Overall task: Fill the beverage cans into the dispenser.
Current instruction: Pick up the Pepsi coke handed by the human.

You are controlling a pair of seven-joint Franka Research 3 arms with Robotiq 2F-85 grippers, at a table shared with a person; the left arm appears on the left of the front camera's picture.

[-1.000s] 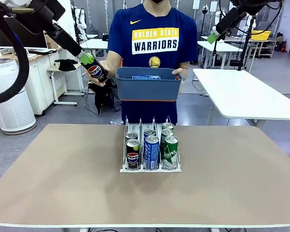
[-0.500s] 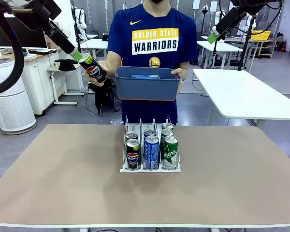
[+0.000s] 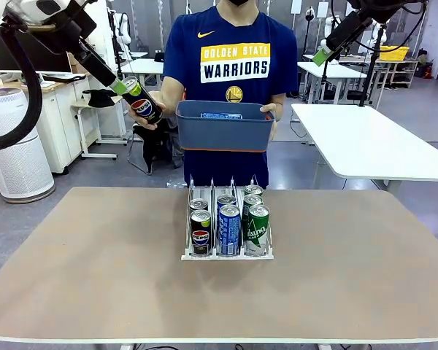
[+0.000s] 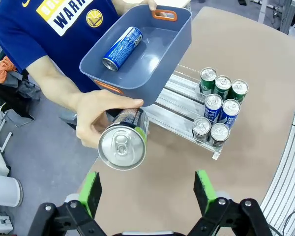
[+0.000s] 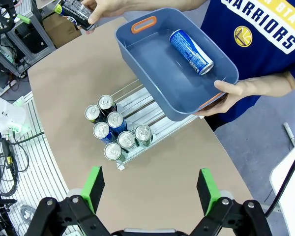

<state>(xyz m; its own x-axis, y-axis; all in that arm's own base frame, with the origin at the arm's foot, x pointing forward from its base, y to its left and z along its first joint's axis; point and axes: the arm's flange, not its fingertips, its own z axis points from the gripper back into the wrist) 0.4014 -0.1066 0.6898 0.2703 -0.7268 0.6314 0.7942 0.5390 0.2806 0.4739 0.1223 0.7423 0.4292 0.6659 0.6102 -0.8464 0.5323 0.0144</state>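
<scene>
The person's hand (image 4: 94, 120) offered a black Pepsi can (image 4: 123, 143), top first, toward the left jaws, which gaped empty, likely to carry it to the dispenser (image 3: 226, 257) on the counter (image 3: 95, 270); the right jaws hung open, idle.

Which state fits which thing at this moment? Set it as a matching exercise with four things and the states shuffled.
Things:
1. Pepsi can
2. loose blue can
3. green cans
4. tub

States:
A. lying on its side inside the tub
B. standing in the right lane of the dispenser
C. held in the air by the person, behind the dispenser
D. gripped in the person's hand, in front of the open left gripper

Pairs: 1-D, 2-A, 3-B, 4-C
</scene>
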